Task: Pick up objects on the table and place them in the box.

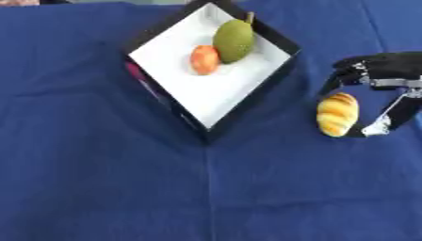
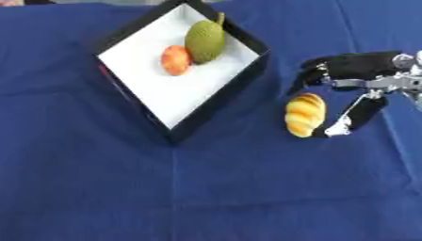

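A black-walled box (image 1: 276,37) with a white floor sits turned like a diamond at the upper middle. A green spiky fruit (image 1: 234,40) and an orange-red round fruit (image 1: 204,60) lie inside it, touching. To the right of the box, a yellow striped bread roll (image 2: 304,115) lies on the blue cloth. My right hand (image 2: 362,66) comes in from the right edge and curls round the roll. Its fingers (image 2: 306,80) arch over the roll's top end and its thumb (image 2: 350,120) runs down the right side to the lower end. My left hand does not show.
A blue cloth (image 1: 99,179) covers the whole table, with a seam running down from the box's near corner. Something pink and dark (image 1: 144,82) shows along the box's outer left wall.
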